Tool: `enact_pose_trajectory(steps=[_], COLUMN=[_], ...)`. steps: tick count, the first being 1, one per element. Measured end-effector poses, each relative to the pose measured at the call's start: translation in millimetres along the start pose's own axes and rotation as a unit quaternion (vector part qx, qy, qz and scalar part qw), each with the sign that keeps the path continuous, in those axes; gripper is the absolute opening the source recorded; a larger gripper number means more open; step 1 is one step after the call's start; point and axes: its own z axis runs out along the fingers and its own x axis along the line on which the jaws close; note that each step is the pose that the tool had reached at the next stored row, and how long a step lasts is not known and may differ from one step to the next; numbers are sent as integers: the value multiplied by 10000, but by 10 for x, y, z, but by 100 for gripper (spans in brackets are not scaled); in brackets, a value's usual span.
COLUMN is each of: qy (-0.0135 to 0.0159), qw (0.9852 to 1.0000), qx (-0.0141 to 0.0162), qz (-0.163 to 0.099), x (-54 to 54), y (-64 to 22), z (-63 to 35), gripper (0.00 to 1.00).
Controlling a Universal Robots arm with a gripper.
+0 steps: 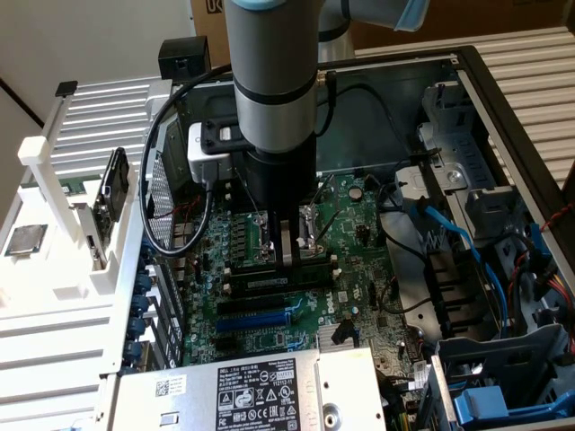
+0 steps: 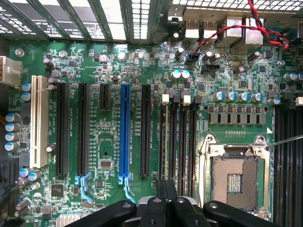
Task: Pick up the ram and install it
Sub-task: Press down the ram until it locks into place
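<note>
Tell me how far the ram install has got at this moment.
Done: the ram already appears to stand along a memory slot on the motherboard. In hand: the shut gripper is down at the ram's top edge, apparently pressing on it rather than carrying it. Left: full seating; whether the slot's end clips have latched cannot be told.

The ram [image 1: 269,281] is a long, thin dark stick with a small pale label along its face. It sits just below the centre of the exterior view, lying level across the green board among the black memory slots. It stands on edge, lengthwise in line with them; whether it is fully seated cannot be told.
</note>
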Motion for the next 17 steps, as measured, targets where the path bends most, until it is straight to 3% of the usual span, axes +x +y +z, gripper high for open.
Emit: enact_pose_trajectory(steps=[17], qy=[-2], qw=[10000], qx=[8], qz=[0], x=[4], y=[7], z=[6], gripper=[10])
